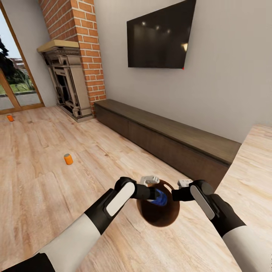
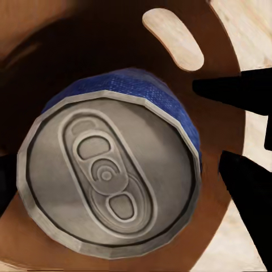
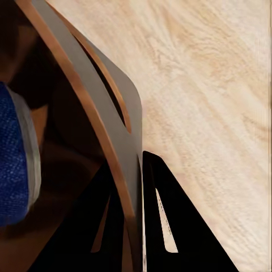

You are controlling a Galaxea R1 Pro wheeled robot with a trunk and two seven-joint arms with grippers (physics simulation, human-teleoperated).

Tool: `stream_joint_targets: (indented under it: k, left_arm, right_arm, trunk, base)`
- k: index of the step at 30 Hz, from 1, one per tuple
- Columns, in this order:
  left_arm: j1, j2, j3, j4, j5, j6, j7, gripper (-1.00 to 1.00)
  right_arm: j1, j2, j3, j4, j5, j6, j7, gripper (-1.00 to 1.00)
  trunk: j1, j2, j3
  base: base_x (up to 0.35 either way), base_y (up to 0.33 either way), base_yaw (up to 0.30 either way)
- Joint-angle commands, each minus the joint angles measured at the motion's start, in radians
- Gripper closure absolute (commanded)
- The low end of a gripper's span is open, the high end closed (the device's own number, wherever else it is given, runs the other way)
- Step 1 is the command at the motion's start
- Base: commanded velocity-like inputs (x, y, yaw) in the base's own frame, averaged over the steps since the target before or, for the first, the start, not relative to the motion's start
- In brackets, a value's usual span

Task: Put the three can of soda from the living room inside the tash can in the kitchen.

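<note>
Two end effectors meet over the trash can [image 1: 160, 217], which stands on the wood floor [image 1: 45, 181] in front of the robot. Left end effector [image 1: 158, 196]: reaches over the can's opening, clenched on the blue soda can [image 1: 161, 198]; in the left wrist view the soda can [image 2: 110, 175] shows its silvery top and pull tab, with the dark brown interior of the trash can [image 2: 68, 51] behind it and dark fingers [image 2: 249, 192] beside it. Right end effector [image 3: 131, 209]: its two dark fingers stand on either side of the trash can's wall [image 3: 107, 113], clamped on the rim; the blue soda can [image 3: 14, 164] appears inside. In the head view this end effector [image 1: 177, 195] sits at the rim's right side. Farther out, one orange soda can [image 1: 68, 159] stands on the floor, well apart; a second orange soda can [image 1: 10, 118] stands near the glass door [image 1: 15, 83]. Background: brick chimney [image 1: 81, 41], stone fireplace [image 1: 68, 83], low cabinet [image 1: 166, 139], wall TV [image 1: 160, 36].
</note>
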Motion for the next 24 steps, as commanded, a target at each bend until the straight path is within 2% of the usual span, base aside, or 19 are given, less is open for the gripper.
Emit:
stream_joint_targets:
  k: [1,4,11,14,15,17,18,19,20,21,24]
  left_arm:
    - [0.0,0.0,-0.004,0.003,-0.001,-0.001,0.002,-1.0]
    - [0.001,0.001,-0.02,0.017,-0.003,-0.001,0.005,-1.0]
    - [0.001,0.004,-0.027,0.023,-0.003,-0.002,0.005,-1.0]
    - [0.009,0.014,-0.009,-0.036,-0.004,-0.013,0.004,-1.0]
    - [0.032,0.032,0.024,-0.108,-0.005,-0.031,0.008,-1.0]
    - [0.059,0.048,0.054,-0.169,-0.005,-0.045,0.01,-1.0]
    - [0.119,0.08,0.137,-0.287,-0.006,-0.06,0.014,-1.0]
    - [0.134,0.088,0.16,-0.312,-0.006,-0.062,0.014,-1.0]
    - [0.174,0.109,0.226,-0.372,-0.007,-0.068,0.015,-1.0]
    - [0.186,0.116,0.248,-0.386,-0.007,-0.069,0.015,-1.0]
    - [0.245,0.161,0.366,-0.429,-0.009,-0.079,0.015,-1.0]
  right_arm:
    - [0.0,0.001,0.0,0.0,-0.024,0.0,0.005,1.0]
    - [0.0,0.001,0.001,0.0,-0.024,0.0,0.004,1.0]
    - [-0.002,0.001,-0.001,0.001,-0.024,0.0,0.004,1.0]
    - [-0.002,0.0,-0.006,0.001,-0.024,0.0,0.004,1.0]
    - [-0.002,0.0,-0.009,0.001,-0.023,0.0,0.004,1.0]
    - [-0.002,0.0,-0.01,0.003,-0.023,0.0,0.004,1.0]
    - [-0.003,0.0,-0.01,0.007,-0.021,0.0,0.003,1.0]
    - [-0.003,0.0,-0.01,0.008,-0.02,0.0,0.002,1.0]
    - [-0.003,0.0,-0.012,0.011,-0.019,0.0,0.001,1.0]
    - [-0.003,0.0,-0.013,0.011,-0.019,0.0,0.001,1.0]
    - [-0.003,-0.001,-0.014,0.012,-0.018,0.0,0.002,1.0]
  trunk:
    - [0.0,0.0,0.0]
    - [0.0,0.0,0.0]
    - [0.0,0.0,0.0]
    - [0.0,0.0,0.0]
    - [0.0,0.0,0.0]
    - [0.0,0.0,0.0]
    - [0.0,0.0,0.0]
    - [0.0,0.0,0.0]
    - [0.0,0.0,0.0]
    - [0.0,0.0,0.0]
    - [0.0,0.0,0.0]
  base:
    - [0.0,0.0,0.0]
    - [0.0,0.0,0.0]
    - [0.0,0.0,0.0]
    - [0.0,0.0,0.0]
    - [0.015,0.009,0.0]
    - [0.068,0.045,0.0]
    - [0.207,0.139,0.0]
    - [0.224,0.151,0.0]
    - [0.257,0.183,0.0]
    - [0.264,0.194,0.0]
    - [0.279,0.223,0.0]
